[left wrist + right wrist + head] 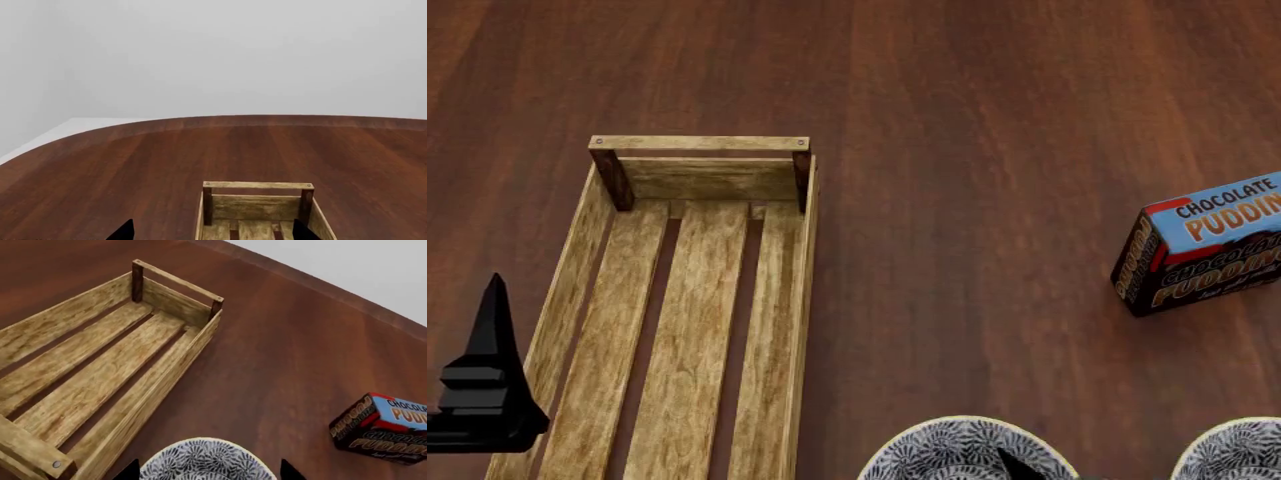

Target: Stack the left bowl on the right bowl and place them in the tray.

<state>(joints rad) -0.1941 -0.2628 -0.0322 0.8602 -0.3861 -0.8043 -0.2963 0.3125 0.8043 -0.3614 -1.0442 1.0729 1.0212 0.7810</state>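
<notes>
The tray (694,300) is a long light wooden crate at the left of the head view, and nothing lies in it. The left bowl (968,452), white with a dark leaf pattern, sits at the bottom edge, with the right bowl (1237,452) beside it, cut off by the frame. My right gripper (210,474) is open, its fingertips (130,471) either side of the left bowl (203,460) and apart from its rim. My left gripper (213,236) is open and empty, short of the tray's far end (257,186). One of its fingers (490,340) shows by the tray's left wall.
A blue chocolate pudding box (1208,245) stands on the dark wooden table (988,150) to the right, behind the right bowl; it also shows in the right wrist view (380,427). The table's curved far edge (220,120) meets a pale wall.
</notes>
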